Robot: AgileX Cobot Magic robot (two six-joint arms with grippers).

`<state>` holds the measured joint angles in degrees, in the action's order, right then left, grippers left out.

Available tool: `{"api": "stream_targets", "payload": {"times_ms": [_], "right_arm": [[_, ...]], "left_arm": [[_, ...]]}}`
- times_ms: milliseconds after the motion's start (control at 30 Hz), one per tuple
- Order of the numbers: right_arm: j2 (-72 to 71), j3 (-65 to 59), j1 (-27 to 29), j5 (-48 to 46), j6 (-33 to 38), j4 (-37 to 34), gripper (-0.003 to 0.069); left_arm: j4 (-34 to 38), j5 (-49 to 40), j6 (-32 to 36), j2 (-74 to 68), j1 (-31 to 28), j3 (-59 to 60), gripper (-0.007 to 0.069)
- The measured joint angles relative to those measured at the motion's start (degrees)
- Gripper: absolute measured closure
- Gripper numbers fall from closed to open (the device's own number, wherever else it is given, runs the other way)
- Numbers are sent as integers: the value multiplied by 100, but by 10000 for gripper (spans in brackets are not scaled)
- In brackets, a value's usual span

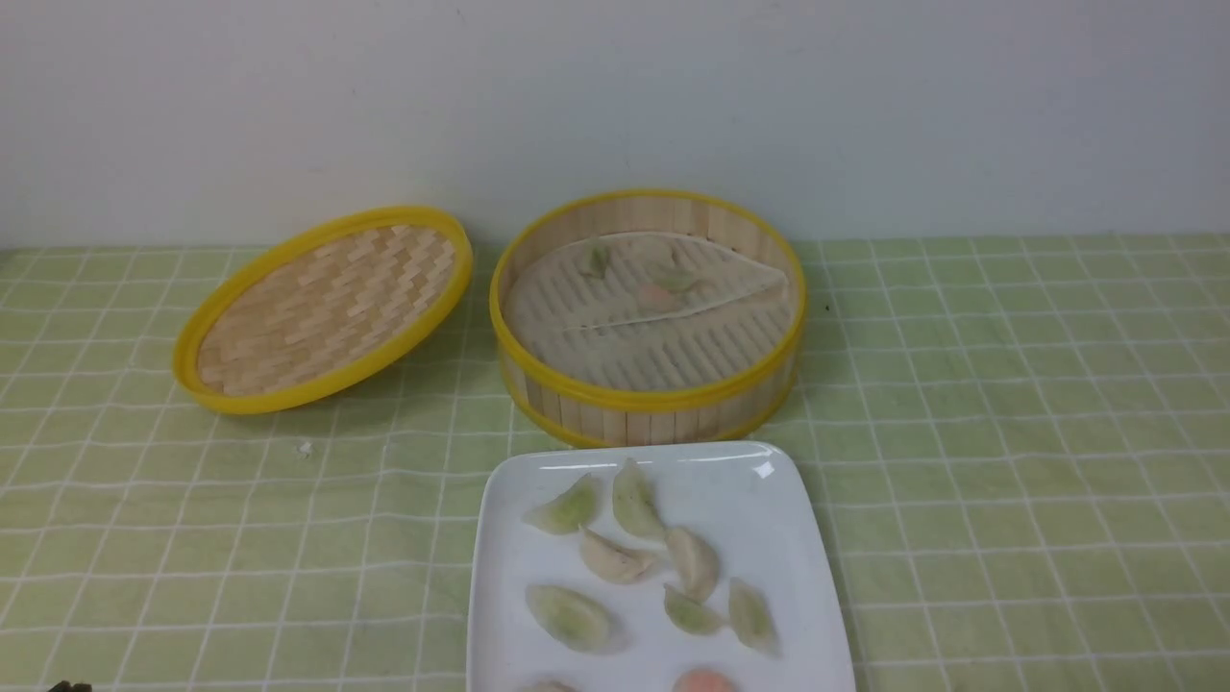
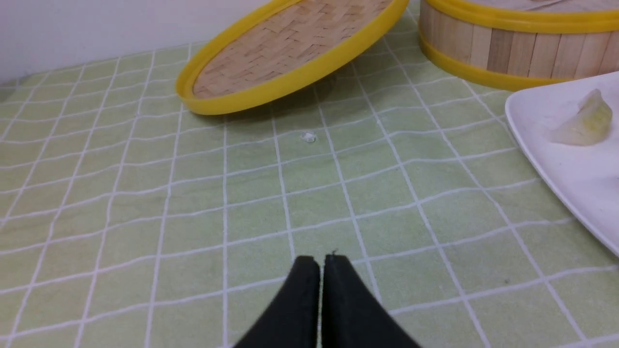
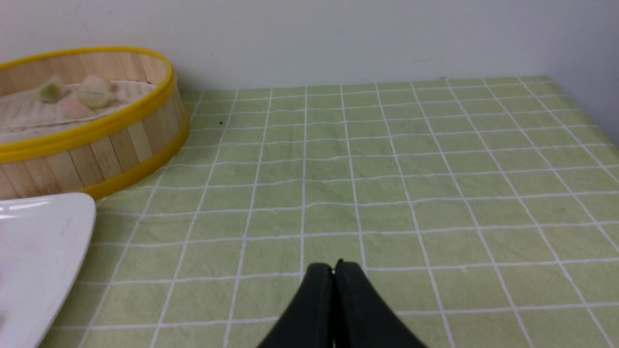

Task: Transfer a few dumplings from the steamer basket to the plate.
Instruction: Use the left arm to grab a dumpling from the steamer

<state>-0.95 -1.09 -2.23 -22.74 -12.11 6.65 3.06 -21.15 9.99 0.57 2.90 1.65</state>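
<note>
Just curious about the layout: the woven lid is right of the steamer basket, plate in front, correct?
No: the front view shows the woven lid left of the steamer basket, not right. The plate is in front.

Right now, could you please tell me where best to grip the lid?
Grip the lid by its raised yellow rim nearest the basket. It sits tilted, leaving a gap under that edge, so I would slide the left fingers in from the front, one above, one below.
</note>
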Motion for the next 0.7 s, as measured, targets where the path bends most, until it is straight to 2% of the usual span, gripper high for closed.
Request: {"api": "stream_targets", "payload": {"times_ms": [133,233,400,567,700], "right_arm": [[0,0,0,0,0,0,673],[0,0,0,0,0,0,673],[0,0,0,0,0,0,673],[0,0,0,0,0,0,673],[0,0,0,0,0,0,673]], "left_arm": [[136,474,-260,0,0,10,631],[1019,1141,-943,0,0,10,631],[2305,1864,-1561,0,0,10,631],[3045,2477,-1601,0,0,10,631],[3219,3448,-1601,0,0,10,631]]}}
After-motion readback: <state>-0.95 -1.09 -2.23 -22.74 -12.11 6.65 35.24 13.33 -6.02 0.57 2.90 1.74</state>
